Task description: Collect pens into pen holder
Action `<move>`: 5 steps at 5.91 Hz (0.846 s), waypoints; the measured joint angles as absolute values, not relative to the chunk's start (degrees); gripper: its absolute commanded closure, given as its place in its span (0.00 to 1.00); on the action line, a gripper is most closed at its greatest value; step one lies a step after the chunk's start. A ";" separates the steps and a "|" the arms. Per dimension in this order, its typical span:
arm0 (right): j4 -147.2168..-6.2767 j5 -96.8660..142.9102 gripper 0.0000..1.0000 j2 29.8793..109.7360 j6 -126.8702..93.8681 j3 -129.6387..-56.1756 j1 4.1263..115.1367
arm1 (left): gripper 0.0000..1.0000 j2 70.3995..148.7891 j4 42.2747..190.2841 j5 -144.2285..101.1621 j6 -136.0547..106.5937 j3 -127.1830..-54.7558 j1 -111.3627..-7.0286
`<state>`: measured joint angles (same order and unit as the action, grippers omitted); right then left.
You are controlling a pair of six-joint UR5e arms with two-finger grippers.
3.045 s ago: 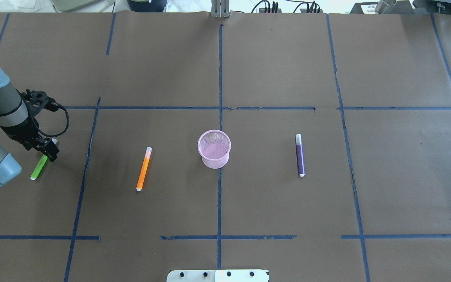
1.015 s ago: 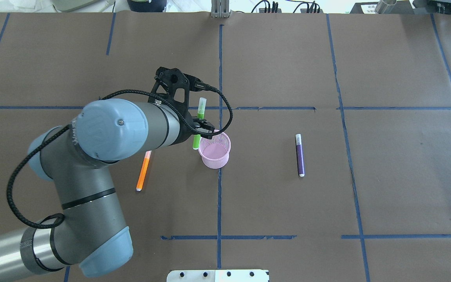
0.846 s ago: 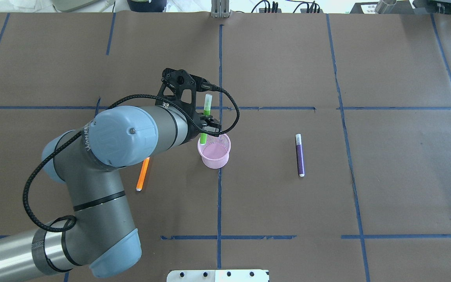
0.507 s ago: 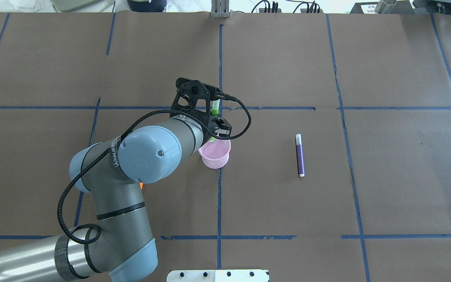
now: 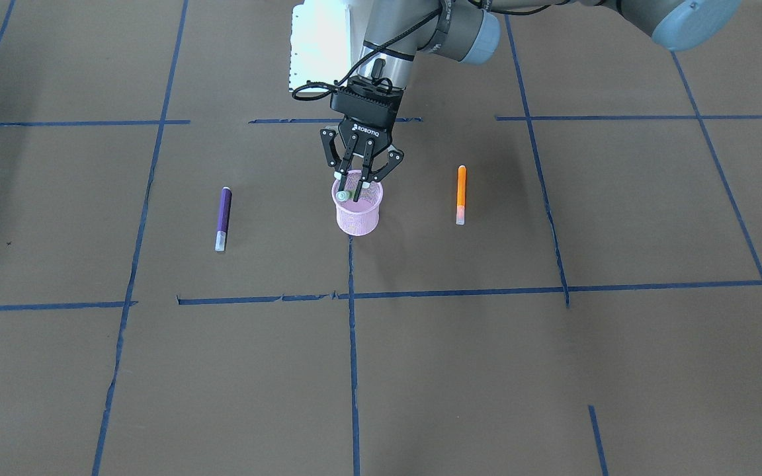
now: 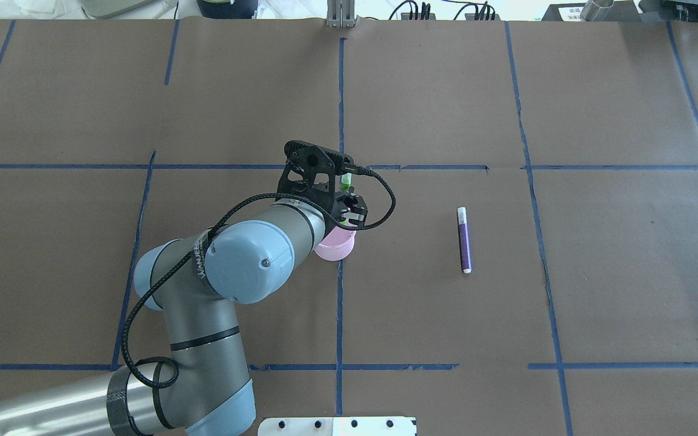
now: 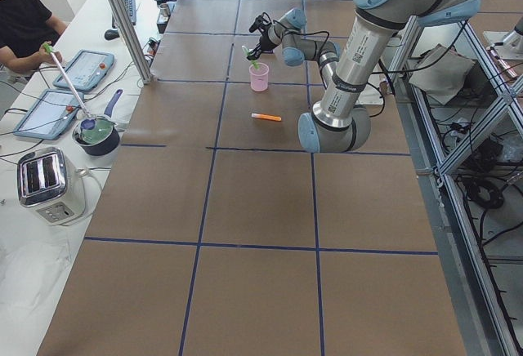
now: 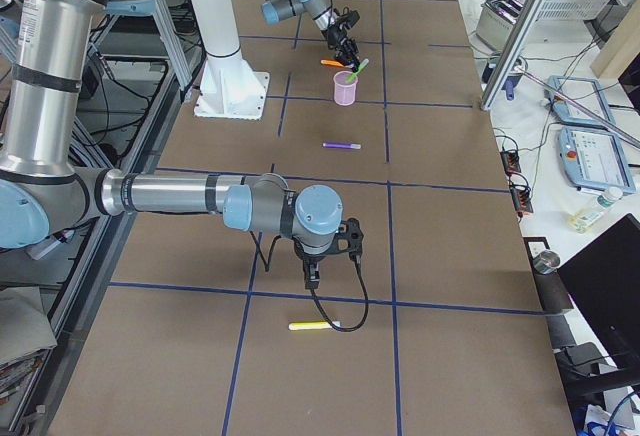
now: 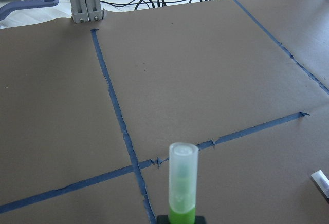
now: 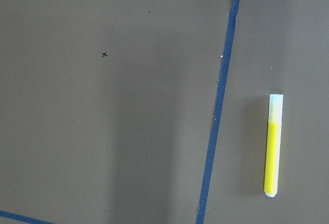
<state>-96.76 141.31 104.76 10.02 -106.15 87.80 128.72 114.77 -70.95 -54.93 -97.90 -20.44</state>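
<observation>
"Over the pink pen holder (image 5: 358,215), what has changed?"

"A second ago the left gripper (image 5: 354,193) carried the green pen (image 9: 182,183) beside the rim. Now its fingers, opening around the pen, hang at the cup's mouth, so the first drop looks close. The orange pen (image 5: 461,192) and the purple pen (image 5: 223,215) lie flat on either side, well apart."

"Anything unclear?"

"From overhead the arm hides the cup's mouth, and the pen's lower tip is lost in the mesh. Whether the right gripper (image 8: 311,278) is open or closed I cannot tell."
</observation>
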 measured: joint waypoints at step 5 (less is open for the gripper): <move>-88.43 140.48 0.01 103.19 9.43 -95.92 84.11 | 0.02 125.44 112.26 -76.40 -53.22 -102.29 -21.89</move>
